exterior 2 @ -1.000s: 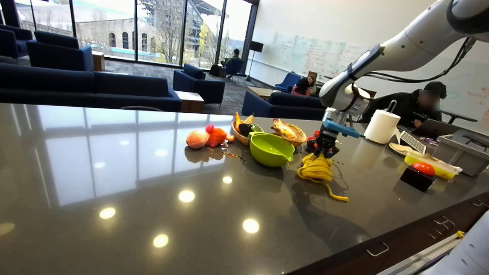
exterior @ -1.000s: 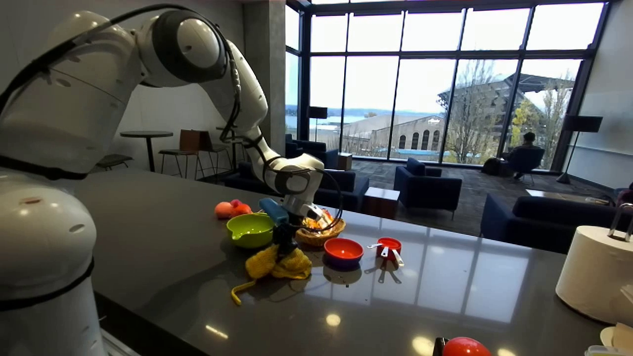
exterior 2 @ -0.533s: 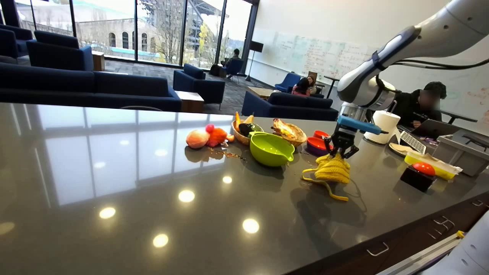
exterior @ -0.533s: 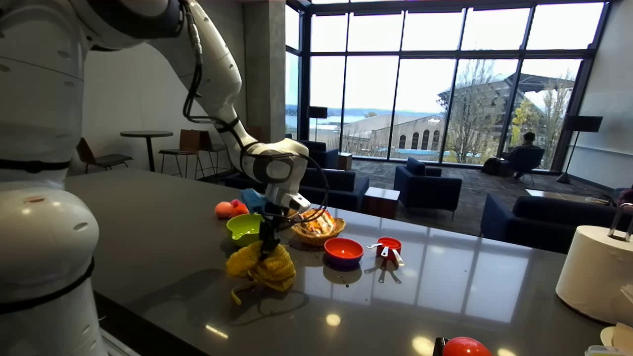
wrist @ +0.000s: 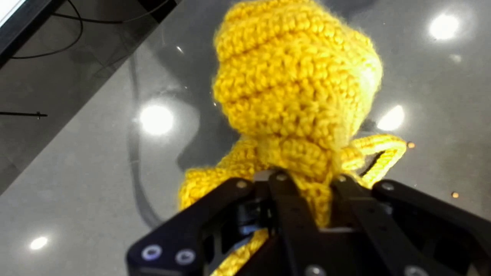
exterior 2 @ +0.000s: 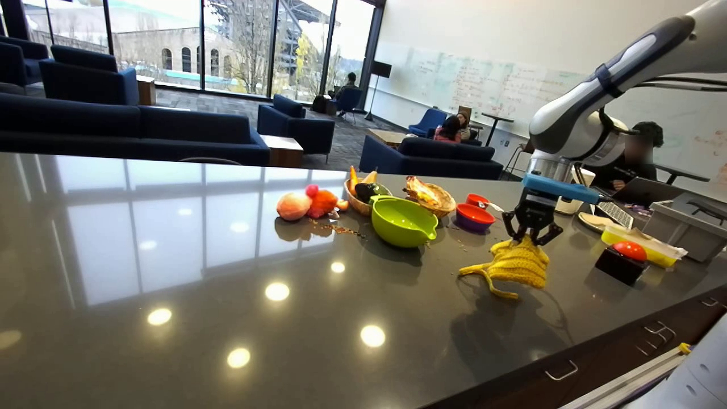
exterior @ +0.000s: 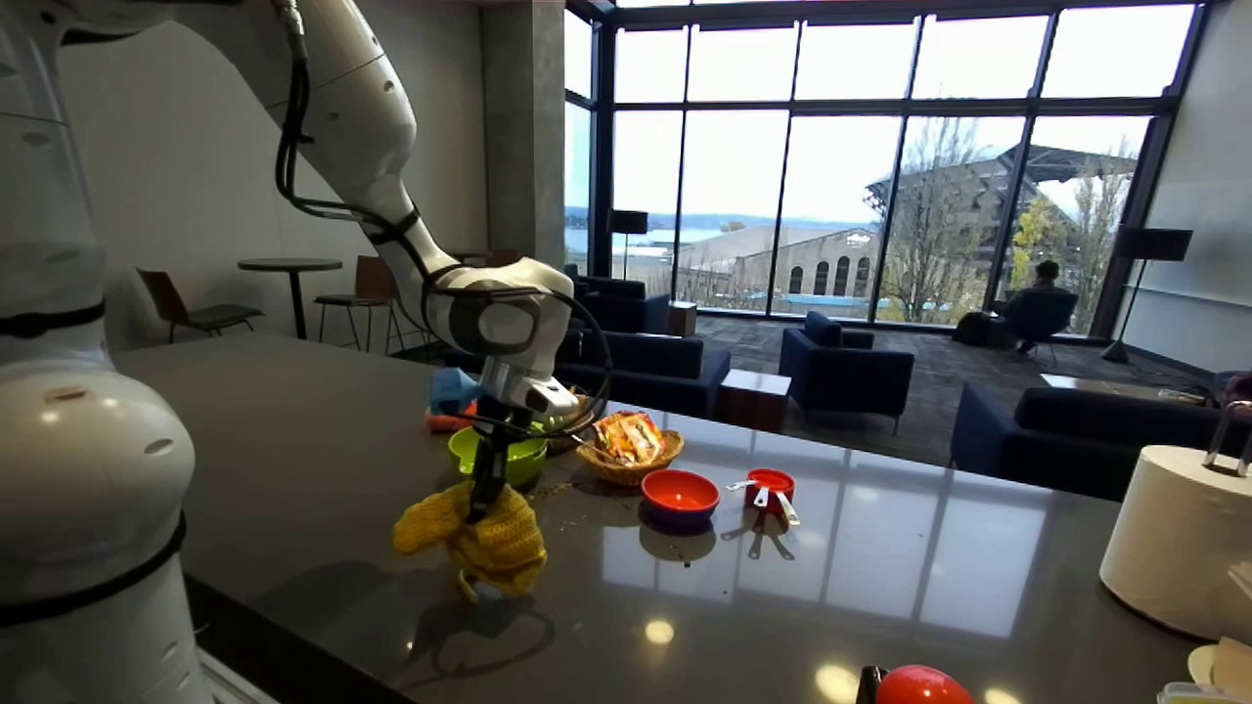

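The claw (wrist: 311, 179) partly hides the yellow knitted piece (wrist: 295, 76).

The rounded yellow crocheted yarn piece (wrist: 295, 76) is patterned with raised ribs; black is seen on the jointed pincer (exterior 2: 526, 240), lime green on the round spouted bowl (exterior 2: 392, 230).

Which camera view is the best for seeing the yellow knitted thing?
The wrist view: the yellow knitted thing appears largest there, so its stitches are clear, though the claw hides part of it. Both exterior views show it smaller, held by the claw, with its strap below.
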Controlling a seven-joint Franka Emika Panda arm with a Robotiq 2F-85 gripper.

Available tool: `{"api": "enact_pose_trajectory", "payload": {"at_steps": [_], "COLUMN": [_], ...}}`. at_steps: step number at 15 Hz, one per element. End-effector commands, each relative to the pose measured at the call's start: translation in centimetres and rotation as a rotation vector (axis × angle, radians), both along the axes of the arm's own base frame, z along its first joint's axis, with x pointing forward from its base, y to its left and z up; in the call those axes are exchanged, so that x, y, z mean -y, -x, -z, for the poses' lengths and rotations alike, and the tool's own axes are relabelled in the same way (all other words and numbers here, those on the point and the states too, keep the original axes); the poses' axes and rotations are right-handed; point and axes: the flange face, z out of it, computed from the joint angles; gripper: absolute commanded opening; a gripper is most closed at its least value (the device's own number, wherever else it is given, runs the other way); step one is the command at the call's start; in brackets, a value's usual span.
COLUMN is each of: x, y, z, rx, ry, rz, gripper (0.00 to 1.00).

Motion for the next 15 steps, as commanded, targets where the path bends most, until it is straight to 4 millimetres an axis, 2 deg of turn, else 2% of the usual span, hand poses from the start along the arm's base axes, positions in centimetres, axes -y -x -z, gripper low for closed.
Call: {"api": "enact_pose_trajectory", "payload": {"at_steps": [1, 6, 8, 11, 15], "x": [0.4, 2.7, 4.1, 5.6, 6.4], "y": [2.0, 4.2, 4.2, 2.6, -1.1], "z": [0.8, 3.1, 4.1, 6.0, 8.2], "rx": [0.000, -0.002, 0.007, 0.025, 0.048], "ry": [-0.014, -0.044, -0.060, -0.062, -0.047], "rz": [0.018, 0.031, 0.007, -0.061, -0.128], "gripper": [0.04, 0.04, 0.04, 0.04, 0.04]}}
